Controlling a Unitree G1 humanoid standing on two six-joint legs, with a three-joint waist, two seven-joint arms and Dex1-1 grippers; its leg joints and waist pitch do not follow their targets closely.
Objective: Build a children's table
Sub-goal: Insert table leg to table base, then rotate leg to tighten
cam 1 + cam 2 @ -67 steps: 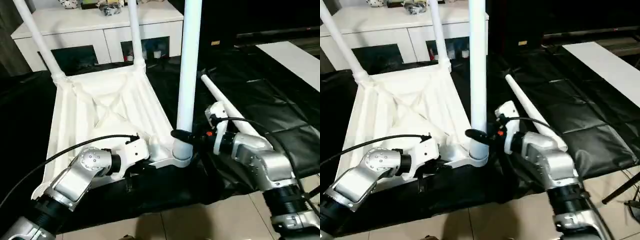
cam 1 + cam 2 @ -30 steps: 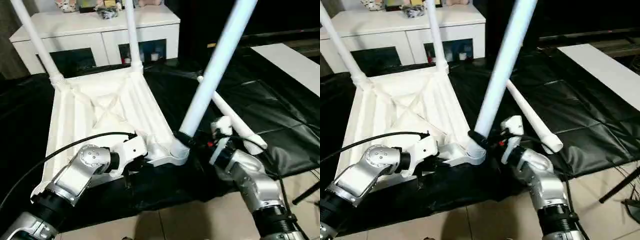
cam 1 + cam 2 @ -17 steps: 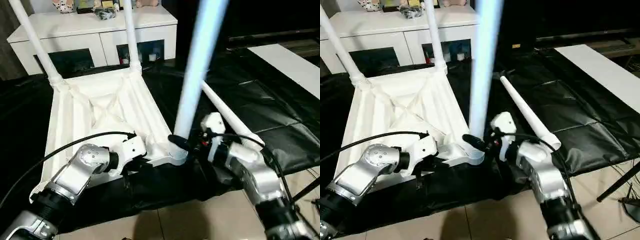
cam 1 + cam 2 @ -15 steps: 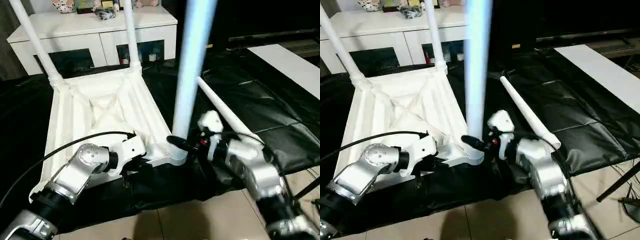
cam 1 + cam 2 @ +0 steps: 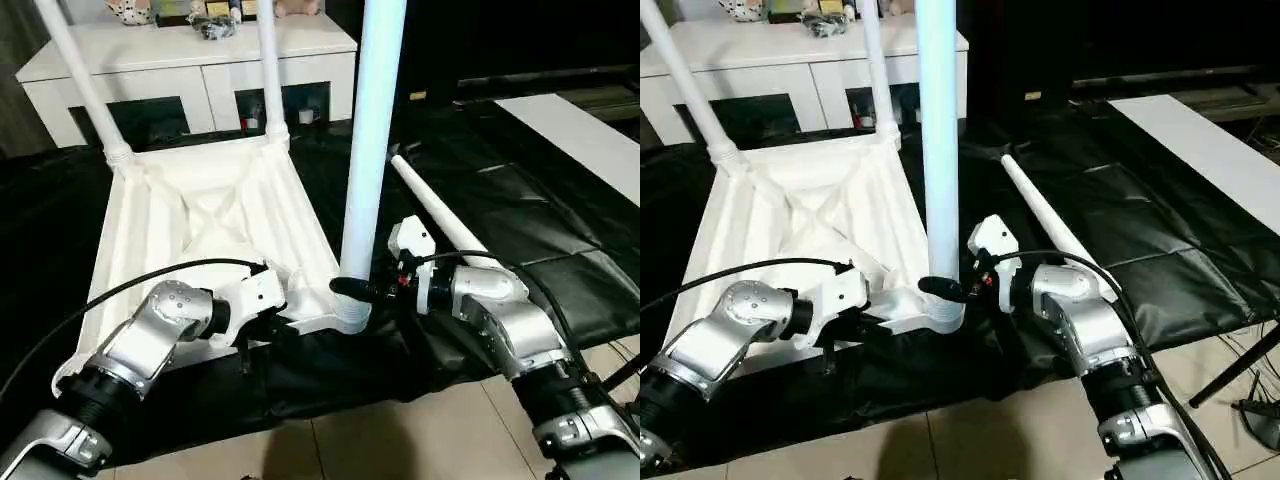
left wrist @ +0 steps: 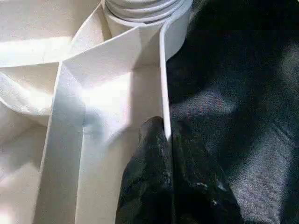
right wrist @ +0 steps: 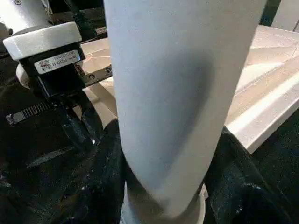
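The white tabletop [image 5: 190, 220] lies upside down on the black cover. Two legs [image 5: 80, 80] [image 5: 268, 70] stand in its far corner sockets. A third leg [image 5: 372, 130] stands upright in the near right socket [image 5: 940, 312]. My right gripper [image 5: 352, 288] is shut around this leg just above the socket, its black fingers [image 7: 105, 182] on either side of the tube. My left gripper [image 6: 167, 140] is shut on the tabletop's near rim [image 6: 163, 70], close to that socket. The fourth leg [image 5: 440, 215] lies loose on the cover to the right.
A white cabinet with dark glass doors [image 5: 190, 60] stands behind the work table. A white board [image 5: 570, 130] lies at the far right. The black cover's [image 5: 560, 250] front edge drops to the tiled floor [image 5: 400, 440] just below my arms.
The third leg leaned to the right a second ago and now stands upright in its socket, my right gripper moving with it. My left gripper has kept its hold on the rim.
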